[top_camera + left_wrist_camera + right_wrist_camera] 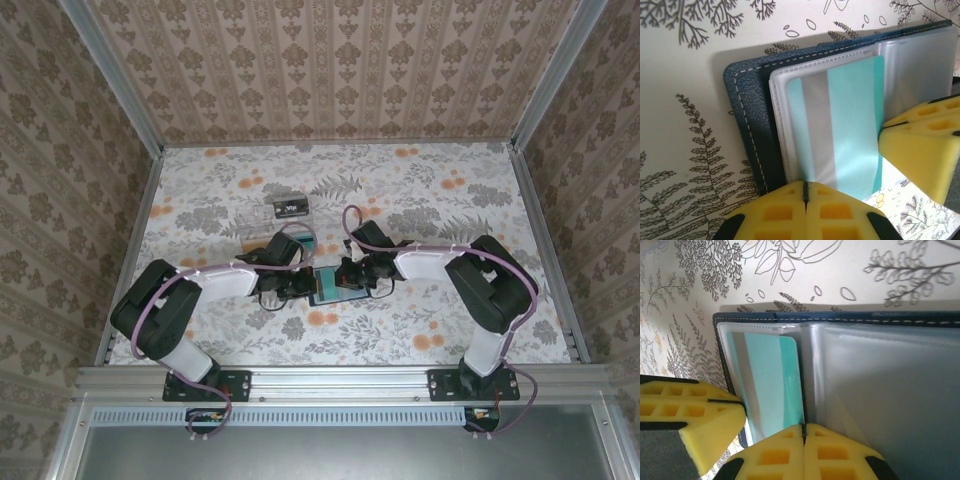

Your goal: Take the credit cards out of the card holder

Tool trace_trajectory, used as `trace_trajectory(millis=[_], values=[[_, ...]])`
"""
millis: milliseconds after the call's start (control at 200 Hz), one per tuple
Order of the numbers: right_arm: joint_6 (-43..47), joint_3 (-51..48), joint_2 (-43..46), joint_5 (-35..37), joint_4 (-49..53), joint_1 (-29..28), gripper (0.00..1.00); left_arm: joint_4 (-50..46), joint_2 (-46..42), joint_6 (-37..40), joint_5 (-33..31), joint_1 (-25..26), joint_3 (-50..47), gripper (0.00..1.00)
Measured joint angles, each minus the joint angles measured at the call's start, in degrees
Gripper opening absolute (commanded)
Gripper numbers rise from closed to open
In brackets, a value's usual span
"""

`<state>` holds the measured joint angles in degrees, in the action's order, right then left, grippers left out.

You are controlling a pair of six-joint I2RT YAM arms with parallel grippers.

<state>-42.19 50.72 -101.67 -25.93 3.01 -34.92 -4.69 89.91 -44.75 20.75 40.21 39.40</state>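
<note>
Navy-blue card holder point(747, 125) lies open on the floral table point(420, 200) between the arms, with a teal-and-grey credit card point(840, 130) in its clear sleeve. The left gripper point(805, 194) is pressed together at the card's near edge. The right gripper point(804, 432), likewise closed, meets the sleeve fold. Whether either nips plastic is unclear.

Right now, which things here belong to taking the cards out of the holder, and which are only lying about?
For the job: open card holder; teal and grey card in its clear sleeve; left fingers and right fingers, both shut.

Lying about: clear plastic tray; small dark item with a white label, at the tray.
</note>
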Motion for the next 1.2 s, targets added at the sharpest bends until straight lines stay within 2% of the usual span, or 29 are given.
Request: trace_trajectory(millis=[200, 260, 360, 510, 640, 775, 885, 1200], values=[[0.7, -1.4, 2.0, -0.4, 0.2, 2.0, 0.00, 0.0, 0.0, 0.0, -0.2, 0.0, 0.0, 0.00], [0.6, -1.5, 2.0, -0.7, 0.2, 2.1, 0.15, 0.0, 0.0, 0.0, -0.2, 0.0, 0.0, 0.00], [0.6, -1.7, 1.9, -1.5, -0.1, 2.1, 0.25, -0.1, 0.1, 0.0, -0.2, 0.2, 0.1, 0.00], [0.8, -1.8, 1.3, -2.5, -1.3, 2.0, 0.26, -0.1, 0.3, 0.0, -0.2, 0.3, 0.2, 0.00], [0.8, -1.8, 0.2, -3.8, -2.8, 2.0, 0.23, -0.1, 0.3, 0.0, -0.2, 0.3, 0.2, 0.00], [0.5, -1.8, -0.5, -4.6, -3.7, 1.8, 0.07, -0.1, 0.3, 0.0, -0.2, 0.3, 0.2, 0.00], [0.5, -1.8, -0.5, -4.8, -4.1, 1.8, 0.00, -0.1, 0.3, 0.0, -0.2, 0.3, 0.2, 0.00], [1.1, -6.6, 3.5, -4.8, -5.1, 4.8, 0.00, -0.1, 0.2, 0.0, -0.2, 0.3, 0.2, 0.00]])
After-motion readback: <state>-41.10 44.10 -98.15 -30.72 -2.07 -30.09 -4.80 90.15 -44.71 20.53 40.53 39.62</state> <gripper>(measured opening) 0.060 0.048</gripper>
